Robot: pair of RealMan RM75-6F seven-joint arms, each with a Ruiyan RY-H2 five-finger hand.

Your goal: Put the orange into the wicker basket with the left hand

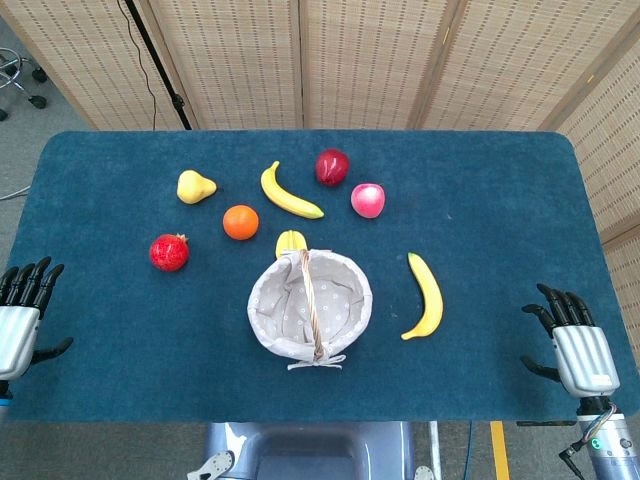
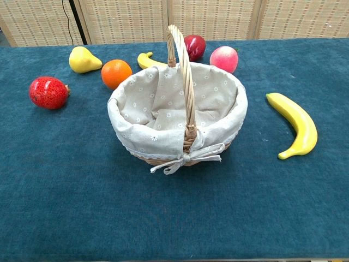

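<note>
Blue table (image 1: 120, 350): pomegranate (image 1: 169, 252), pear (image 1: 195, 186) flank orange (image 1: 240, 222).

Woven screens behind a blue-topped table

Tan folding screen panels (image 1: 360, 60) stand along the far edge of the table (image 1: 120, 370) — a black pole (image 1: 160, 65) leans before them, grey floor (image 1: 30, 130) and a wheeled stool base (image 1: 18, 72) lie off its far-left corner.

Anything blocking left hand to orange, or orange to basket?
Yes, the pomegranate. The left hand sits at the table's near left edge; the pomegranate lies on its line to the orange. Bare cloth separates the orange from the basket.
</note>
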